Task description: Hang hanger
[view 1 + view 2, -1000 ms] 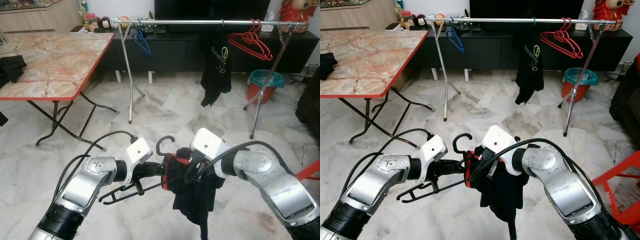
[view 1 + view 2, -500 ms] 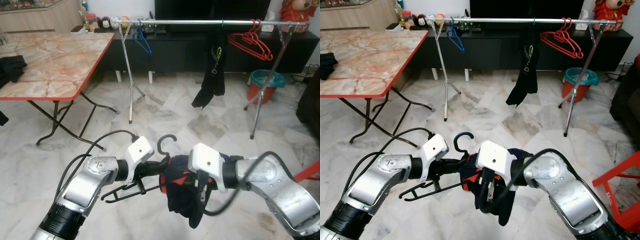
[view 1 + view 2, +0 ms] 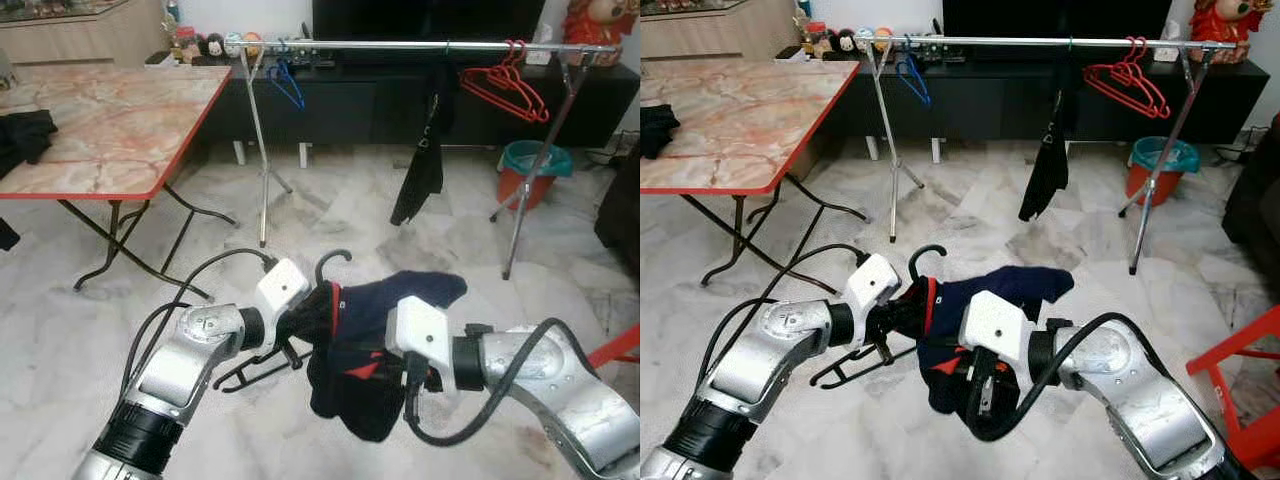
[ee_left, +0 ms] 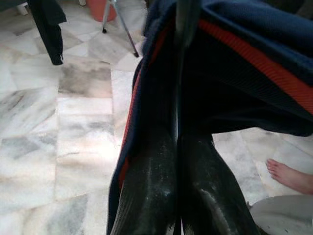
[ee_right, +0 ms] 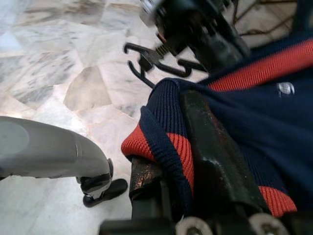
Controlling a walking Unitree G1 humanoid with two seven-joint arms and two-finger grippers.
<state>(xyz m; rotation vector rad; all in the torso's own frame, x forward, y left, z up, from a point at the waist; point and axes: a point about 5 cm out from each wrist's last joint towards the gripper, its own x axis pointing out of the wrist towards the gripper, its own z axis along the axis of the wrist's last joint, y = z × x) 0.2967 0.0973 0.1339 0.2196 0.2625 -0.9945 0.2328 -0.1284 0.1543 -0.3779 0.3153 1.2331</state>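
Spread wide now, where a second ago it hung in a dark clump, the navy garment [image 3: 385, 330] with red trim drapes between the two arms above the marble floor [image 3: 330, 215]. At far left, the marble-patterned table [image 3: 105, 115] carries a dark cloth at its left edge. Next, the left gripper [image 3: 305, 325] has its black fingers [image 4: 146, 196] pressed together on the black hanger [image 3: 330, 275], whose hook curls up over the garment's collar. Moving right, the right gripper [image 5: 186, 147] pinches the garment's ribbed red-and-navy hem between its fingers. Behind, the silver clothes rail [image 3: 400, 45] holds a blue hanger [image 3: 285, 85], a hanging black shirt [image 3: 420, 170] and red hangers [image 3: 505, 85].
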